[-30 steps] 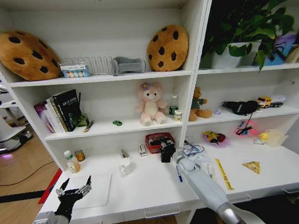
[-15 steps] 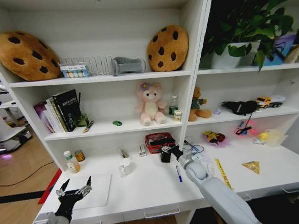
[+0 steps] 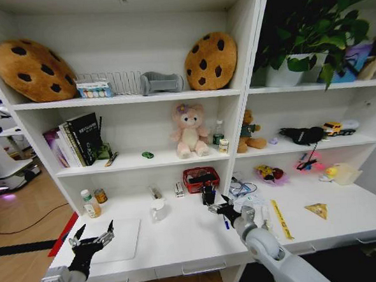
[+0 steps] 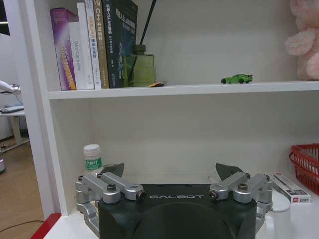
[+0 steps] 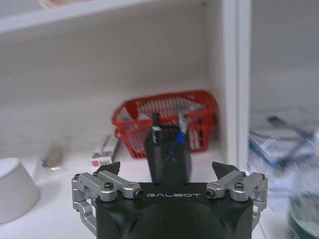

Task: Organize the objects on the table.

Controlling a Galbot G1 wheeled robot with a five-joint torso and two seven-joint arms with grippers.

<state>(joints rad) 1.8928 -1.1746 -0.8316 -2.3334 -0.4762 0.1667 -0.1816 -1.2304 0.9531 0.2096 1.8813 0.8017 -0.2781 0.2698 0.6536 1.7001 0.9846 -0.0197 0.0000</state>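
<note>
Our right hand (image 3: 219, 209) hovers open over the worktop (image 3: 187, 237) near a black pen holder (image 5: 167, 157); left hand (image 3: 92, 239) (also open) waits at the worktop's left edge.

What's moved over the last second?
The right claw has drawn back from the black pen holder, open and holding nothing; the holder stands in front of the red basket. The left claw stays open over the flat white board. The table items are unchanged.

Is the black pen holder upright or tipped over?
Upright. The pen holder stands on the table before the red basket, pens sticking up.
</note>
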